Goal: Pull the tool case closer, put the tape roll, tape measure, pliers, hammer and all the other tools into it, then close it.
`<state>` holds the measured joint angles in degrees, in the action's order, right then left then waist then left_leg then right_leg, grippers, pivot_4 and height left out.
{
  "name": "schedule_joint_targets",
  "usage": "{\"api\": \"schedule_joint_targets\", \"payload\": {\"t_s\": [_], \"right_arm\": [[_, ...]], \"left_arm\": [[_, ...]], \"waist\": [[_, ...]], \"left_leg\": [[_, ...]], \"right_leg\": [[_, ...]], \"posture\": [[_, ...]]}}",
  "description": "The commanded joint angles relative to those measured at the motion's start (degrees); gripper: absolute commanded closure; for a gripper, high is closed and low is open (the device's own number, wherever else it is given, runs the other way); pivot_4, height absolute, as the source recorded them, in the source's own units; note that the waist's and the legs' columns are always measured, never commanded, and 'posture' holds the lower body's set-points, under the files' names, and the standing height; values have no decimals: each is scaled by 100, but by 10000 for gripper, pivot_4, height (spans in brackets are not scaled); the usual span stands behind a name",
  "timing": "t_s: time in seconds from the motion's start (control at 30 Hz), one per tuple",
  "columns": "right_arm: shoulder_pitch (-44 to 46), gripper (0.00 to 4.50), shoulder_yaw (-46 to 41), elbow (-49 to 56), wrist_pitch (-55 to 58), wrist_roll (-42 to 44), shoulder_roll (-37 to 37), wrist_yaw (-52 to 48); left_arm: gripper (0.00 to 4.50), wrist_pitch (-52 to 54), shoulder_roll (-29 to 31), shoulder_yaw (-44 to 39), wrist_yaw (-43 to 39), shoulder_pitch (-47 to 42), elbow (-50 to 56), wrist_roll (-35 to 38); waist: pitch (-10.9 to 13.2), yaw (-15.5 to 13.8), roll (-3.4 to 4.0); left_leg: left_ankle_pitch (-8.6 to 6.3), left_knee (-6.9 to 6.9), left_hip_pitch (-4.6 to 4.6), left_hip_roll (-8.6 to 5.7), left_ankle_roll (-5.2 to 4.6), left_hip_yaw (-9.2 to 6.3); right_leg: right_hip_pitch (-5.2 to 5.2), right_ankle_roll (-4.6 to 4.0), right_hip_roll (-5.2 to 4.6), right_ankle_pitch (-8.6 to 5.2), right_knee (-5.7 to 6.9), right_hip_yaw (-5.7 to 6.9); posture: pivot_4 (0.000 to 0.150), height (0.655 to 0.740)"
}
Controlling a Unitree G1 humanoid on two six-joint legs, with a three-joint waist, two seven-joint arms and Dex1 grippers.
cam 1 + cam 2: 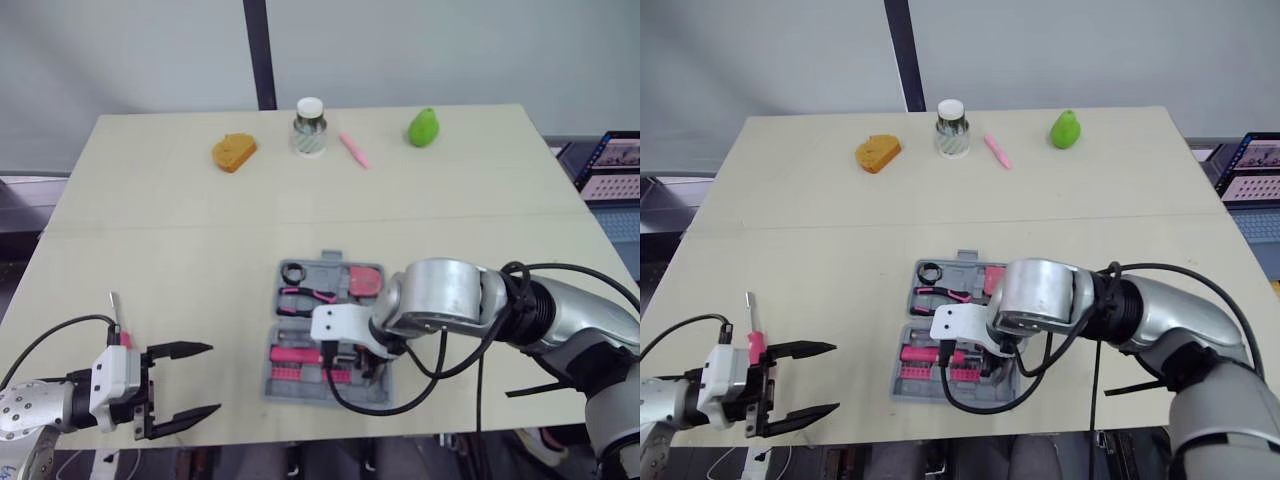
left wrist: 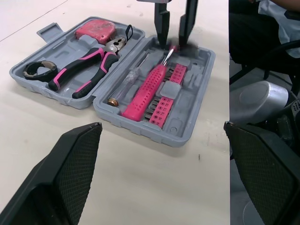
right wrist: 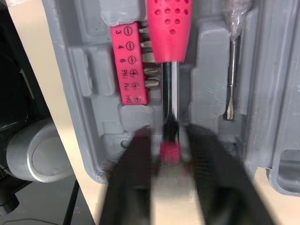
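Near the counter's (image 1: 180, 270) front edge lies the open tool case (image 2: 185, 131), where the screwdriver's (image 2: 145, 91) tip is straddled by the slightly parted right gripper (image 3: 171, 150) and could be dragged out on withdrawal; the left gripper (image 1: 188, 380) is held wide apart.

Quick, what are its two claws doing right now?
Left gripper: open, empty.
Right gripper: open, fingers either side of the pink-handled driver tip in the tool case.
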<state>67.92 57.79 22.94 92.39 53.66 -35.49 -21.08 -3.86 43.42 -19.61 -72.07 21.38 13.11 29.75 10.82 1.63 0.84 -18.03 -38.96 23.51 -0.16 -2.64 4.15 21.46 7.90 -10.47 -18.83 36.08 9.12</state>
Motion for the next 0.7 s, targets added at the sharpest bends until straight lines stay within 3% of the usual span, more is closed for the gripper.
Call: {"api": "schedule_joint_targets", "payload": {"t_s": [0.03,0.17,0.33,0.43,0.53,0.7], "right_arm": [[128,22238,-487,82,11,277,-212,-44],[104,22238,-915,160,11,482,-362,-42],[-797,22238,-2235,517,-6,610,-313,-146],[-1660,30595,-2861,724,-743,327,-331,-254],[-2512,44633,-3168,904,-1743,-16,-470,-719],[-3376,44633,-3126,870,-3222,-895,-590,-1463]], "left_arm": [[0,-66,55,-97,-45,-3,42,35],[0,-65,27,-27,-35,-132,2,25],[0,-76,-42,52,19,-262,-18,-5],[0,-80,-73,69,41,-322,-23,-3],[0,-69,-136,95,106,-355,15,-8],[0,-86,-187,158,168,-373,52,-51]], "waist": [[0,-4,0],[-1,-4,-2],[-5,-10,-10],[-7,-19,-17],[-7,-27,-19],[-8,-24,-24]], "left_leg": [[0,0,0,0,0,0],[0,-1,0,0,0,0],[0,2,1,1,-1,0],[0,-1,0,-1,-2,0],[1,-1,0,-1,-2,2],[1,-1,-4,0,-3,3]], "right_leg": [[0,0,0,0,-1,0],[-1,0,0,0,-2,0],[-4,0,1,0,-5,1],[-11,0,0,1,-9,3],[-13,0,1,1,-12,3],[-17,1,2,1,-14,3]], "posture": [[1500,6950],[1500,6950],[1500,6950],[1500,6950],[1500,6950],[1500,6950]]}}
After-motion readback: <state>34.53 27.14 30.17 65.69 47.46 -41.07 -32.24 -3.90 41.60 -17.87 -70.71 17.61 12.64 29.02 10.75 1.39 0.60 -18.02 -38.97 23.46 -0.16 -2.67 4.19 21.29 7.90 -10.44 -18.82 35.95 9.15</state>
